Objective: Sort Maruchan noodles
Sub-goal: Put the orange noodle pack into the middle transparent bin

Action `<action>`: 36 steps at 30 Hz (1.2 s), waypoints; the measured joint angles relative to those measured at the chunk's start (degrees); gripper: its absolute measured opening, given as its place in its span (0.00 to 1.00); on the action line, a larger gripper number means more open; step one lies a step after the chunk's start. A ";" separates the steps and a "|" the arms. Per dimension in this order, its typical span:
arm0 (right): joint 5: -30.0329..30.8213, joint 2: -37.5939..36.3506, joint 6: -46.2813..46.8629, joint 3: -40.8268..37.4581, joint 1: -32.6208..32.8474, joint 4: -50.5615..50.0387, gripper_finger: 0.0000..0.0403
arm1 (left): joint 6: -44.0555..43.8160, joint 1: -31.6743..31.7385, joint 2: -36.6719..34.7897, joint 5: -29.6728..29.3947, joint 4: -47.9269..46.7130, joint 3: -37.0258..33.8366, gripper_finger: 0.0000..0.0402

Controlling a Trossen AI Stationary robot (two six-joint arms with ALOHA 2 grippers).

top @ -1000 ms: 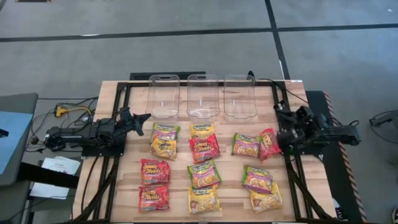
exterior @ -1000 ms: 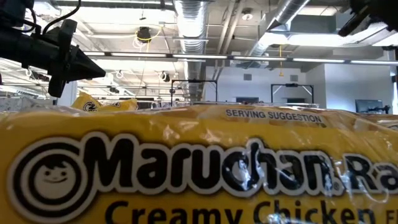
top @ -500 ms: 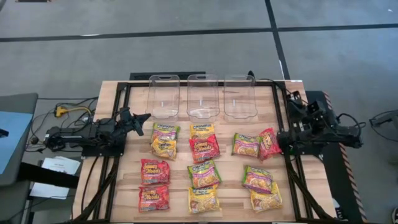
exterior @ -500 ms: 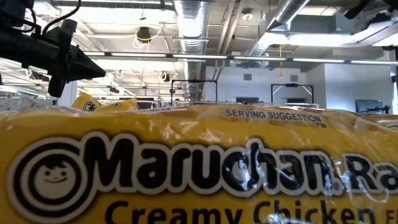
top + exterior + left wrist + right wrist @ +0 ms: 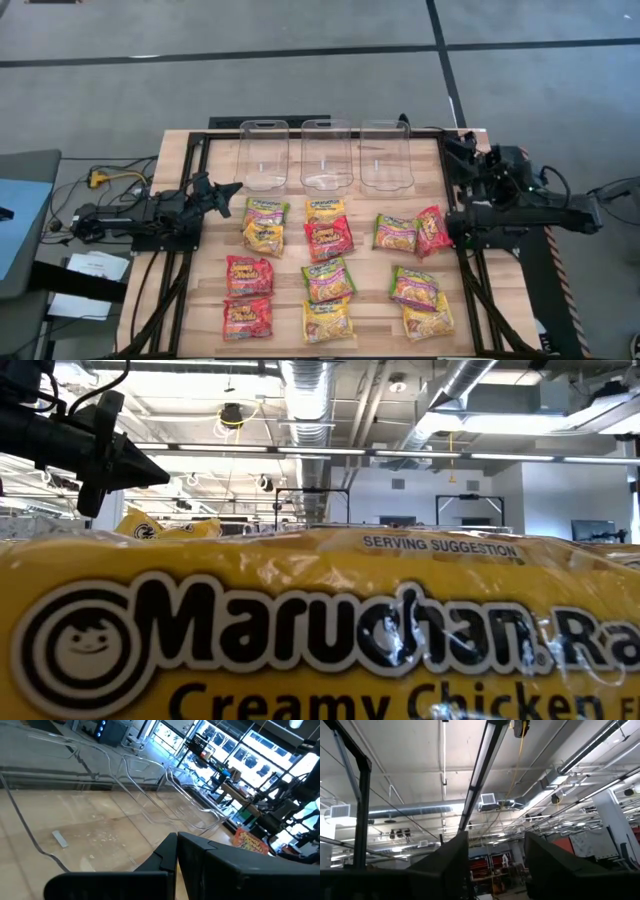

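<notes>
Several Maruchan noodle packets in yellow, red and green lie flat in loose rows on the wooden table point(image 5: 200, 300), among them a red one point(image 5: 433, 230) nearest my right arm and a yellow-green one point(image 5: 265, 210) nearest my left. One yellow packet point(image 5: 300, 630) fills the low view. My left gripper point(image 5: 232, 187) point(image 5: 176, 851) stays shut and level at the table's left side, beside the packets and touching none. My right gripper point(image 5: 455, 143) point(image 5: 496, 837) is raised at the table's right side, tipped upward toward the ceiling, open with nothing between its fingers.
Three clear plastic bins point(image 5: 263, 155) point(image 5: 327, 155) point(image 5: 387, 155) stand in a row along the table's far edge. A black frame point(image 5: 300, 128) runs around the table. Cables and a grey cart point(image 5: 25, 220) sit off the left edge.
My right gripper has risen from high above the table's right side and swung toward the far edge, tipping upward; it has left the low view's top right corner. My left arm and the packets have kept still.
</notes>
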 joint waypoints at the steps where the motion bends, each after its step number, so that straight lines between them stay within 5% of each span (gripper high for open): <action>1: -0.01 1.45 -0.14 1.26 0.01 0.04 0.57 | -0.26 0.00 0.02 0.00 0.00 0.00 0.00; 10: -0.67 13.37 -5.38 11.93 0.07 -0.04 0.62 | 0.56 0.00 0.00 0.02 0.02 -0.02 0.00; 18: -7.74 22.30 -5.49 19.48 0.78 -0.09 0.62 | 0.78 0.00 0.00 0.02 0.02 -0.02 0.00; 28: -8.04 34.76 -5.47 28.29 3.03 -17.75 0.62 | 0.45 0.01 0.00 0.03 0.02 -0.02 0.00; 36: -8.17 43.96 -3.31 28.74 4.07 -19.04 0.62 | 0.76 0.01 0.00 0.02 0.00 -0.02 0.00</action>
